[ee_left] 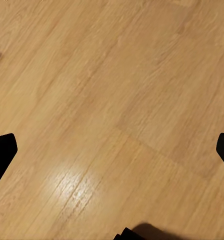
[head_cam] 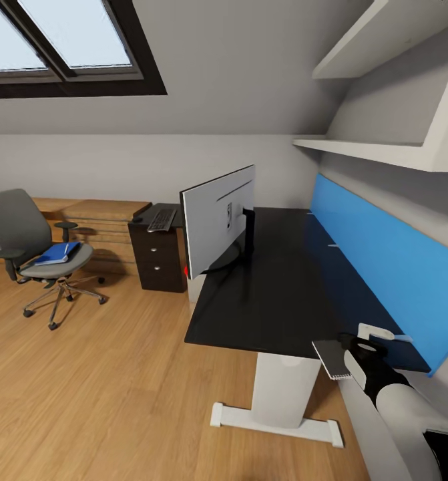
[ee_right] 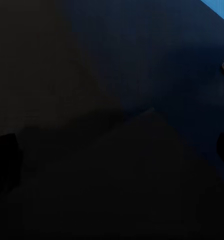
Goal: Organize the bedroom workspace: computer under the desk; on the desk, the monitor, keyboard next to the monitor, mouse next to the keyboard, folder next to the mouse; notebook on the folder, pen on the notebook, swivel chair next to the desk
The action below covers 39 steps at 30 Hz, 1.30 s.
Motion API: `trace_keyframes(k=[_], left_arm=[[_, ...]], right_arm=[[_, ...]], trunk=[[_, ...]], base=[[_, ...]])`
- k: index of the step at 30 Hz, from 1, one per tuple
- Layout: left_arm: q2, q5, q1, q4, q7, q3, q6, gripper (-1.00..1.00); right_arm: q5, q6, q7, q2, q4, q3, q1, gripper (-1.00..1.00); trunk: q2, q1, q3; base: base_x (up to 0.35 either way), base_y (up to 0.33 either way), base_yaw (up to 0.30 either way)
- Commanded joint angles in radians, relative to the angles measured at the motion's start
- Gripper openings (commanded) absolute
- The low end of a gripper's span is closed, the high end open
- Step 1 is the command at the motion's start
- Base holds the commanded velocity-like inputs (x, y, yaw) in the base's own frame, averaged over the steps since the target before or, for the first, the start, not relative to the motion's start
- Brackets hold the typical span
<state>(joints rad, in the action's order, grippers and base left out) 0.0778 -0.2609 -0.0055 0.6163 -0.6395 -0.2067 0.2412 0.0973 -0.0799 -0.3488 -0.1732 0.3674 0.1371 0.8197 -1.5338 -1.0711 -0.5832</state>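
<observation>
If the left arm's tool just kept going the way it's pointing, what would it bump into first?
Most likely the light wood floor: the left wrist view looks onto bare boards between the two dark fingertips, with nothing in the way. How far off it lies is unclear.

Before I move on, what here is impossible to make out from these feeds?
- Right gripper, head view: a grey slab covers the fingers, grip state unclear.
- Keyboard, head view: too small to read its keys.
- Monitor, head view: only its back faces the camera.
- Right wrist view: too dark above the desk.
</observation>
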Motion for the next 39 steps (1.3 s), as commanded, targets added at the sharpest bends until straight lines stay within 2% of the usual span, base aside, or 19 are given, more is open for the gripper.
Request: trace_keyframes(k=[1, 17, 32, 39], left_arm=[[-0.001, -0.011, -0.001, 0.0, -0.005, -0.006, 0.006, 1.0], [-0.001, -0.009, -0.001, 0.0, -0.005, -0.008, 0.006, 1.0], [-0.001, -0.009, -0.001, 0.0, -0.005, -0.01, 0.006, 1.0], [-0.001, -0.009, -0.001, 0.0, -0.005, -0.01, 0.005, 1.0]], right_arm=[[0.015, -0.011, -0.003, 0.0, -0.013, -0.002, -0.001, 1.0], [0.015, -0.009, -0.002, 0.0, -0.012, -0.002, -0.001, 1.0], [0.015, -0.009, -0.001, -0.001, -0.012, -0.002, -0.001, 1.0], [0.015, -0.009, -0.001, -0.002, -0.012, -0.002, -0.001, 1.0]], trunk=[[0.0, 0.0, -0.001], [0.0, 0.0, -0.001], [0.0, 0.0, -0.001], [0.0, 0.0, -0.001]], base=[[0.0, 0.0, 0.0], [0.006, 0.0, 0.0], [0.217, 0.0, 0.0], [0.072, 0.0, 0.0]])
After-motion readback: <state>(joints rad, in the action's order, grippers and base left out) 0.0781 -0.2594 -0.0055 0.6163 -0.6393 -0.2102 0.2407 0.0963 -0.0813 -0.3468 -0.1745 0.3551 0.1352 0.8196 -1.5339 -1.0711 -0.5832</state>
